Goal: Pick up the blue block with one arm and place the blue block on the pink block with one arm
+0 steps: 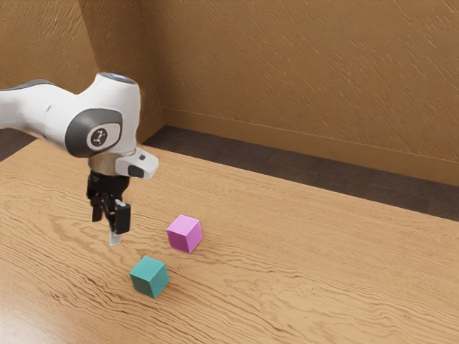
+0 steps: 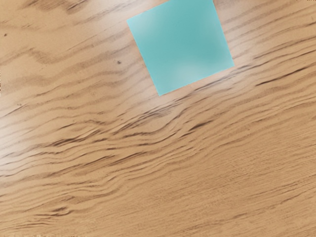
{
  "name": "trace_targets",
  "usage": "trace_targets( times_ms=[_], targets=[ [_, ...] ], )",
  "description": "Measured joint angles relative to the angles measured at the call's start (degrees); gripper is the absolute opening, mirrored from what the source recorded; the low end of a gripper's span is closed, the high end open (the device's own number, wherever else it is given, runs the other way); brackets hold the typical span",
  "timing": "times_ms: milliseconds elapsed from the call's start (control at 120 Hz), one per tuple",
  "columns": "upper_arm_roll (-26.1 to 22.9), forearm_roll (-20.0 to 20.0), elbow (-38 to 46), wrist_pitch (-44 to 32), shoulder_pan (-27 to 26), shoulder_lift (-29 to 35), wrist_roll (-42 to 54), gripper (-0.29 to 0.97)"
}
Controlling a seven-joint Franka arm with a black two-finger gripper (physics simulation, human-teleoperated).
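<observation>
One risk: black gripper [image 1: 111,229], spread and empty near the pink cube [image 1: 185,233], descends off-centre and shoves the teal-blue cube [image 1: 149,276].

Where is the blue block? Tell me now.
On the table in the exterior view, the blue block sits apart from the pink block, nearer the camera, to the exterior view's right of the gripper.

The wood-grain table [image 1: 308,251] bears two cubes: the blue block [image 1: 149,276] near the gripper [image 1: 111,228], the pink block [image 1: 184,233] farther off.
</observation>
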State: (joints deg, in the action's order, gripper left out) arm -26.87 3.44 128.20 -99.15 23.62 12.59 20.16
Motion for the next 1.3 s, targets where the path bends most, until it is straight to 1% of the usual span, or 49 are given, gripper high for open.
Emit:
trace_targets(
  times_ms=[100,258,450,850,942,1092,1200,1300],
  targets=[
    [0.05,-0.40,2.71,-2.09,1.60,0.27,-3.12,0.68],
    [0.06,-0.63,6.67,-5.27,1.92,0.36,-7.36,0.68],
    [0.06,-0.70,8.68,-8.52,3.19,-0.08,-11.65,0.68],
    [-0.64,-0.16,7.58,-15.48,2.41,-9.26,-18.02,0.68],
    [-1.88,-0.01,6.62,-16.61,2.71,-10.54,-19.11,0.68],
    [-2.53,0.03,6.28,-18.14,0.92,-12.52,-20.63,0.68],
    [-2.52,0.33,3.63,-19.02,-0.48,-15.41,-21.51,0.68],
    [-2.38,0.43,3.06,-19.50,1.36,-16.71,-22.21,0.68]
  ],
)
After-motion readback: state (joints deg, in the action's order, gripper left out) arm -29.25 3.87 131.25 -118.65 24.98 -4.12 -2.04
